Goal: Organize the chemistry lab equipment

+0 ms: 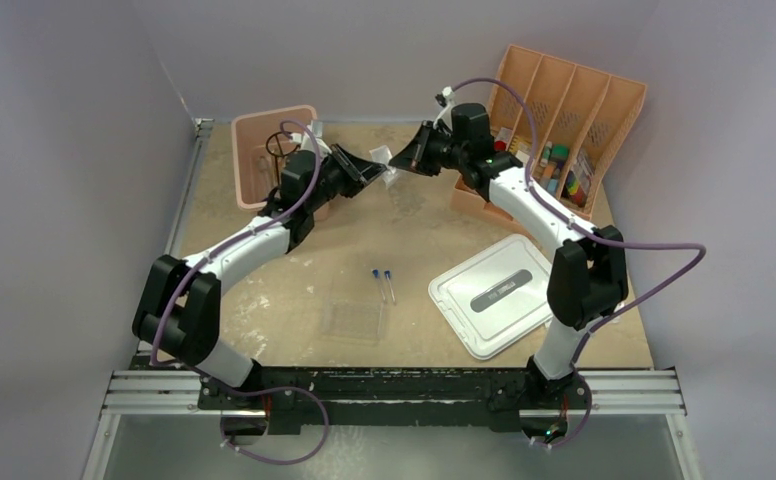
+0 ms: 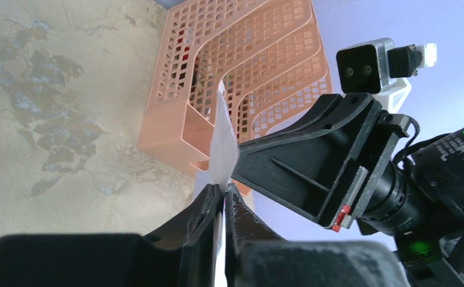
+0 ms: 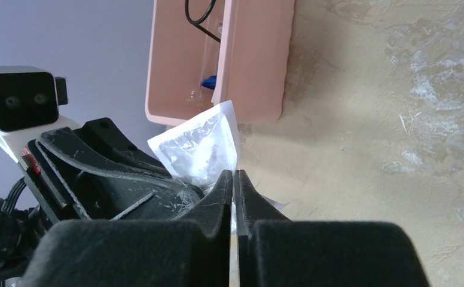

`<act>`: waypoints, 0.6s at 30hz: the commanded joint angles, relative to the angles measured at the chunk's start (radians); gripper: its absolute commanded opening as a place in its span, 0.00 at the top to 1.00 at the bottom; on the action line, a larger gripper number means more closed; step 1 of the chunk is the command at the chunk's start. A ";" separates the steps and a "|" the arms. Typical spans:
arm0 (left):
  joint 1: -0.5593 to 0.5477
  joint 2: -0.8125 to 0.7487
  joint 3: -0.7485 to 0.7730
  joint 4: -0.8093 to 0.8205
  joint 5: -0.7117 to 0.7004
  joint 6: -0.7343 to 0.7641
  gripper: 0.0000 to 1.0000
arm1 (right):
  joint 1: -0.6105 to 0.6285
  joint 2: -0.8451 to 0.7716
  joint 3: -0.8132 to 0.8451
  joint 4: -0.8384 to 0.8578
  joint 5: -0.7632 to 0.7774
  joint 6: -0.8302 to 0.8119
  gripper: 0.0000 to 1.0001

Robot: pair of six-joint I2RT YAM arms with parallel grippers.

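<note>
A small white plastic bag [image 1: 386, 178] hangs above the back middle of the table, pinched from both sides. My left gripper [image 1: 372, 172] is shut on one edge of the bag [image 2: 223, 140], its jaws [image 2: 225, 188] pressed on the thin film. My right gripper [image 1: 399, 158] is shut on the other edge of the bag [image 3: 200, 143], fingertips together [image 3: 234, 173]. Two blue-capped thin tubes [image 1: 382, 283] lie mid-table beside a clear plastic tray [image 1: 352, 318]. A black wire ring [image 1: 282, 145] rests in the pink bin [image 1: 254, 160].
An orange divided organizer [image 1: 564, 130] with small items stands at the back right, close behind the right wrist. A white lid [image 1: 491, 293] lies front right. In the right wrist view the pink bin [image 3: 253, 60] also holds a blue-based glass piece [image 3: 208, 82].
</note>
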 commanded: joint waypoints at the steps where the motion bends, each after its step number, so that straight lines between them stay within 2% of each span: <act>1: -0.009 -0.005 0.045 0.052 0.011 0.032 1.00 | -0.005 -0.046 0.045 0.043 -0.045 0.026 1.00; 3: -0.009 -0.015 0.062 0.004 -0.004 0.077 1.00 | -0.009 -0.054 0.038 0.043 -0.039 0.024 0.94; 7: -0.002 -0.043 0.132 -0.147 -0.009 0.208 1.00 | -0.021 -0.078 0.030 -0.003 0.024 -0.023 0.61; 9: 0.011 -0.053 0.178 -0.237 0.000 0.277 1.00 | -0.027 -0.094 0.031 -0.044 0.082 -0.056 0.51; 12: 0.075 -0.054 0.260 -0.393 0.012 0.354 1.00 | -0.037 -0.115 0.027 -0.083 0.140 -0.091 0.47; 15: 0.195 -0.031 0.351 -0.570 0.079 0.401 1.00 | -0.051 -0.130 0.012 -0.080 0.138 -0.096 0.47; 18: 0.286 -0.012 0.465 -0.750 0.080 0.499 1.00 | -0.057 -0.130 0.000 -0.082 0.129 -0.095 0.46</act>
